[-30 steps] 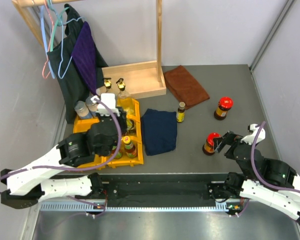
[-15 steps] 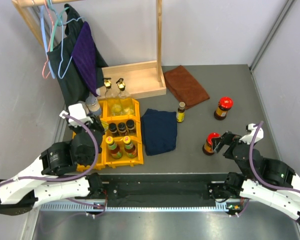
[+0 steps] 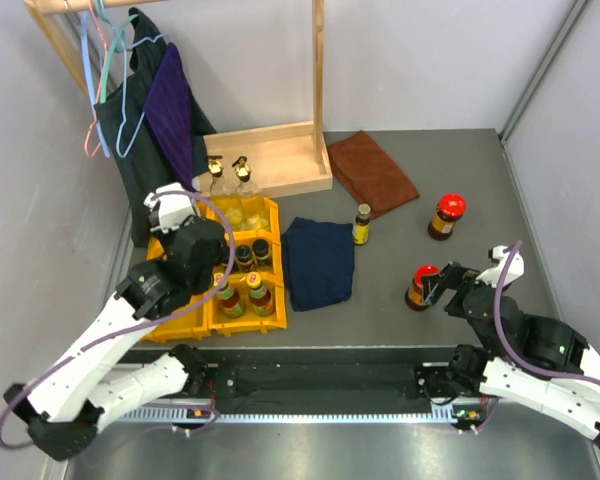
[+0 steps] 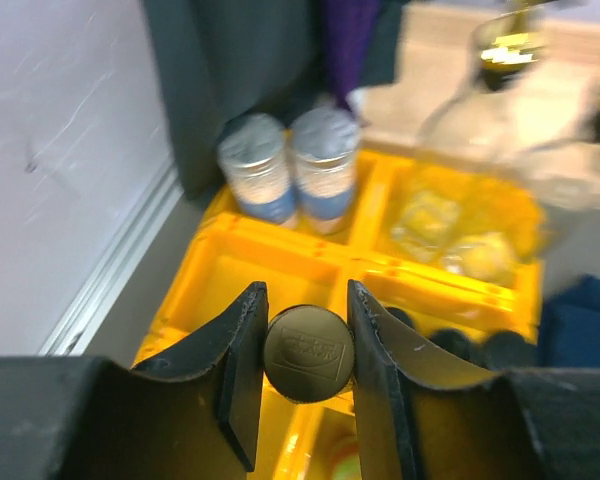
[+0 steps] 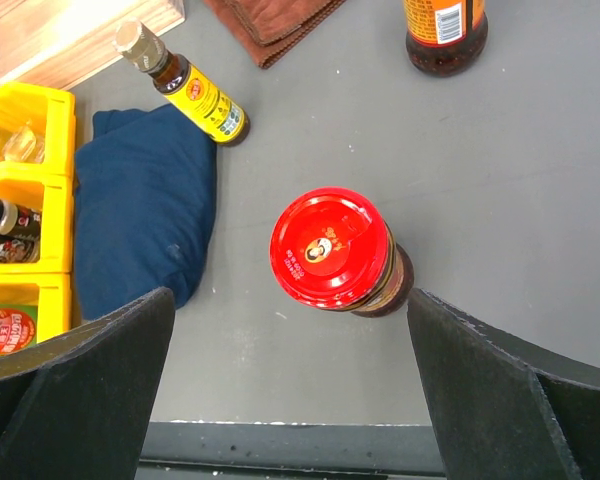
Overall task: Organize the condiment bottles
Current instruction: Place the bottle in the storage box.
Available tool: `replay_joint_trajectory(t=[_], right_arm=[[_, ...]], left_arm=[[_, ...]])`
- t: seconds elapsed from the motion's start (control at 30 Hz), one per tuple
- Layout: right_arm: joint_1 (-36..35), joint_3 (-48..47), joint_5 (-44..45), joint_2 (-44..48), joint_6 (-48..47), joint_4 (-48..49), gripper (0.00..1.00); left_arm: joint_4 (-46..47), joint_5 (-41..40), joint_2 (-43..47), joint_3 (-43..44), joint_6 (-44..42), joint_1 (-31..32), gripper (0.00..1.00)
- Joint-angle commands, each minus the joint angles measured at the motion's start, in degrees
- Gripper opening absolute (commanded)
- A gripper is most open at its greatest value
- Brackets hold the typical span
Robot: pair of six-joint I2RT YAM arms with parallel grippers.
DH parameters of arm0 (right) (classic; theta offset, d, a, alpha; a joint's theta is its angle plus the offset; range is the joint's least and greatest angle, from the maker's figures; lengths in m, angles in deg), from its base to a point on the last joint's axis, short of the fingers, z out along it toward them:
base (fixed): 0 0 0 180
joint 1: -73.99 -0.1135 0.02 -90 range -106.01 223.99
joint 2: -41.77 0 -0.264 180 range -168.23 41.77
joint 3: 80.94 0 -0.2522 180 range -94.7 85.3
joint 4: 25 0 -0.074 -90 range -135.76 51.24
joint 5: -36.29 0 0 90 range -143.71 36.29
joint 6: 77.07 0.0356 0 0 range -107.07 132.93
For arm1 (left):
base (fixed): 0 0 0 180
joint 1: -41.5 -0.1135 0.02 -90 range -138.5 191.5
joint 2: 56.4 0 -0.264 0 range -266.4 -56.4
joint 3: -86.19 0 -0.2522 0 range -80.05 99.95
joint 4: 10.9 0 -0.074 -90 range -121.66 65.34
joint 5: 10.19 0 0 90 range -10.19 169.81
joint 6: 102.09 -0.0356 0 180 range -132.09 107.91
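Note:
My left gripper (image 4: 308, 352) is shut on the round brown-gold cap of a small bottle (image 4: 308, 350), held over the yellow bins (image 4: 280, 250); in the top view it (image 3: 202, 250) covers the bins' left side. Two white-lidded jars (image 4: 290, 165) stand in the far compartment. Two clear gold-topped bottles (image 3: 230, 172), black-capped bottles (image 3: 253, 252) and yellow-capped sauce bottles (image 3: 242, 292) sit in the bins (image 3: 278, 318). My right gripper (image 5: 290, 335) is open, its fingers above and short of a red-lidded jar (image 5: 332, 248), not touching. Another red-lidded jar (image 3: 446, 215) and a yellow-labelled bottle (image 3: 362, 224) stand on the table.
A blue cloth (image 3: 318, 262) lies right of the bins and a brown cloth (image 3: 372, 170) at the back. A wooden rack base (image 3: 270, 158) stands behind the bins, with clothes (image 3: 155, 110) hanging at the left. Walls close in on both sides.
My left arm moved left from over the middle of the bins to over their left side. The right gripper has barely moved and stays open above and short of the red-lidded jar.

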Motion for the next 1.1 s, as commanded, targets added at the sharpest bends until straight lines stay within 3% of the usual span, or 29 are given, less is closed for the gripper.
replay_joint_trajectory(t=[0.0,0.33,1.0,1.07], right_arm=[[0.40,-0.06,0.11,-0.55,-0.42,1.31,0.98],[0.31,-0.06,0.10,-0.37,-0.33,1.22,0.99],[0.31,-0.06,0.54,-0.37,-1.04,1.66,0.99],[0.31,-0.06,0.54,-0.37,-1.04,1.48,0.99]], left_arm=[[9.62,12.97,-0.28,-1.99,-5.47,-13.13,0.00],[17.96,19.93,-4.59,-10.34,1.38,-26.06,0.00],[26.41,22.12,-5.91,-21.15,6.57,-29.06,0.00],[27.73,23.00,-5.48,-22.73,6.57,-29.06,0.05]])
